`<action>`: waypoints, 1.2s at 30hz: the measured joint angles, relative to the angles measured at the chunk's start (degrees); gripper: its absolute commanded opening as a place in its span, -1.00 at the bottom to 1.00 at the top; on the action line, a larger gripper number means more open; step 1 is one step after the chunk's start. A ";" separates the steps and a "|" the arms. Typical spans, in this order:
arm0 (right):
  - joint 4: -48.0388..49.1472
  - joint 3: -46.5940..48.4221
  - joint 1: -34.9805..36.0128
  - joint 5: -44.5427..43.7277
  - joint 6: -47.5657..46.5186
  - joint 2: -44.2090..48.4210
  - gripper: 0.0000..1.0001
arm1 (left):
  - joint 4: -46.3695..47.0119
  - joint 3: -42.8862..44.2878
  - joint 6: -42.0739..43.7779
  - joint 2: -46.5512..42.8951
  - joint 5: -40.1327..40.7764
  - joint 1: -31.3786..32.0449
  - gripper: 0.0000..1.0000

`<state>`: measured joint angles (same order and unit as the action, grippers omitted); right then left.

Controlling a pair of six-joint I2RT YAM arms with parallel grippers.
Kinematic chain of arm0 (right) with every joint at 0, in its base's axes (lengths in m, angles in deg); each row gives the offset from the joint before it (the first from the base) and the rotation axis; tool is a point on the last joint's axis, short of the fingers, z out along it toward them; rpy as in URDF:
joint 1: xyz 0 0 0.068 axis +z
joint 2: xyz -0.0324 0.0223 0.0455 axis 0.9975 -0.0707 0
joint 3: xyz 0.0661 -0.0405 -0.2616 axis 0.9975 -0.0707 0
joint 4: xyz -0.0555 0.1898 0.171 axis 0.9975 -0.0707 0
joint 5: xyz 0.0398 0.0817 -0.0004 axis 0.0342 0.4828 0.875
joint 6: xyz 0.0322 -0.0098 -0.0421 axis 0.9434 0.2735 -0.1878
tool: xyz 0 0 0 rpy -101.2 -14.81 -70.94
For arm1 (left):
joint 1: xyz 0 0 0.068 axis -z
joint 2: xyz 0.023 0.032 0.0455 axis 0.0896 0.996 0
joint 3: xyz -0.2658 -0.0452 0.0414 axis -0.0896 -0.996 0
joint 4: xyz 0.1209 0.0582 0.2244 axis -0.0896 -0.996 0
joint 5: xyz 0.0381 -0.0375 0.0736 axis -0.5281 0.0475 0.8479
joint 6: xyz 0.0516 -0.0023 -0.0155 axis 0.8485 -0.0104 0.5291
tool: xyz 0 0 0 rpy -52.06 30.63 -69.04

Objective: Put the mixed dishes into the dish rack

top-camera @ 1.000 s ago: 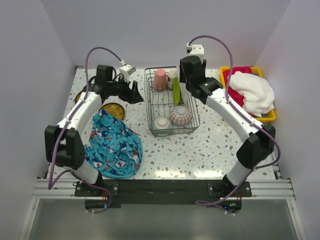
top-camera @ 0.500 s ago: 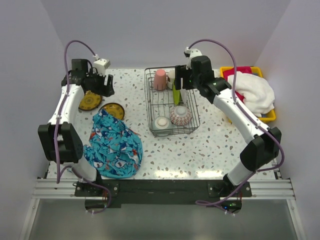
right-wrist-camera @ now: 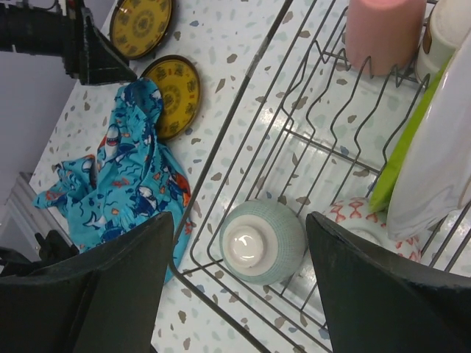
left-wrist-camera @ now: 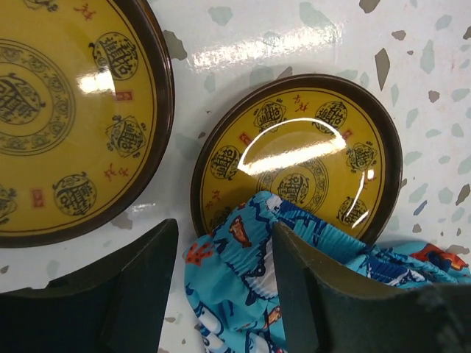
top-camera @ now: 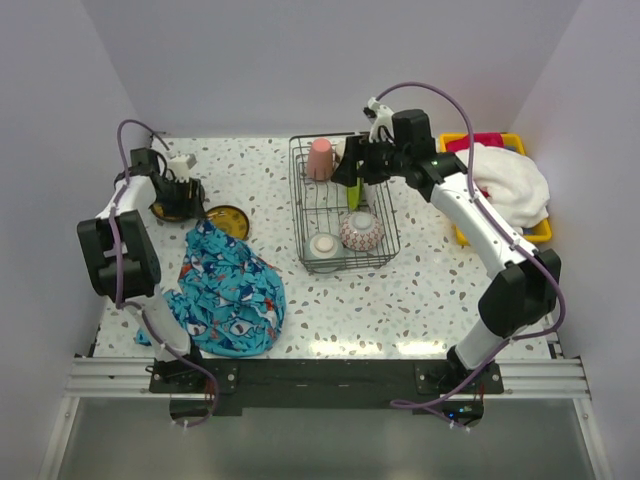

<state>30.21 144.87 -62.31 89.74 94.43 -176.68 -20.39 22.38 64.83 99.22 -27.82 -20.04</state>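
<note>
Two yellow-olive plates (left-wrist-camera: 298, 158) lie flat on the table (left-wrist-camera: 243, 37) beneath the left hand (left-wrist-camera: 224, 234). Its fingers stand apart and grip nothing. A blue patterned cloth (left-wrist-camera: 294, 294) covers the edge of the plate by its right finger. The right hand (right-wrist-camera: 241, 220) hangs wide and empty over the dish rack (right-wrist-camera: 237, 118). An upturned mint bowl (right-wrist-camera: 261, 243) sits directly under it, a pink cup (right-wrist-camera: 383, 33) stands farther ahead, and a lime-green plate (right-wrist-camera: 401, 158) stands upright beside its right finger.

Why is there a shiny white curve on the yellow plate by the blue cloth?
Left wrist view: that curve is light glaring off the glossy yellow plate; the other plate and the table gleam too. Right wrist view: the mint bowl shines on its upturned base.
</note>
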 measured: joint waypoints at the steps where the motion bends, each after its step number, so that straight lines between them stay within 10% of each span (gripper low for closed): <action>1: -0.07 0.00 0.00 0.35 -0.11 -0.04 0.54 | 0.72 -0.52 -0.13 0.52 -0.17 0.00 0.17; 17: -1.18 0.02 -0.02 0.48 -1.90 -1.97 0.56 | 10.03 -0.61 -2.36 7.78 -4.04 0.35 0.09; 24: -1.25 0.13 -0.02 -0.11 -2.60 -3.13 0.55 | 8.09 2.27 0.55 10.14 -5.92 0.33 -0.71; 36: -0.55 5.29 -0.02 4.09 -6.75 -5.66 0.54 | 2.84 6.47 5.07 8.44 -16.35 0.35 -0.97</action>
<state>29.66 150.16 -62.33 93.83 87.68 -182.34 -17.55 28.85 69.90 107.66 -44.17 -19.69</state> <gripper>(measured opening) 0.774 0.055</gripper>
